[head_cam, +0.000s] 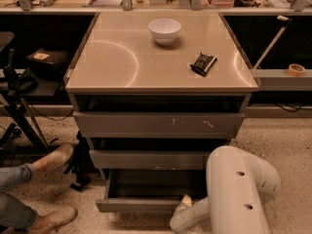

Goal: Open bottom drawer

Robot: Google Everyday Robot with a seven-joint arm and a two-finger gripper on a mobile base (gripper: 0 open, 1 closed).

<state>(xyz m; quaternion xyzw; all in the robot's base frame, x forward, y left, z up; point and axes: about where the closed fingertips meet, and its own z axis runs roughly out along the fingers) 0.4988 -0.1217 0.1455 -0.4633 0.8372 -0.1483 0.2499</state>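
Bottom drawer (139, 206) sits lowest in the cabinet, under the middle drawer (151, 159) and the scratched top drawer (158, 125). It is partly out: its front stands forward of the two above, and the dark inside of the box shows behind it.

Arm (239, 189) comes in low from the right, near the floor. Gripper (184, 202) is just right of the middle of the bottom drawer's front, touching it or just beside it; cannot tell which. Gripper is shut; cannot tell if it is holding anything, as the arm hides most of it.

Surface (146, 72) carries a white bowl (164, 30) and a small black object (203, 63), well apart. A person's shoes (53, 157) are on the floor to the left, near the cabinet.

Step, as a judgement: pull phase, drawer part open, task well along but not clearly done.

Next move likely calls for a straight pull outward along the drawer's line of travel, keeping contact on the front. Pulling off-centre could skew and jam the drawer.
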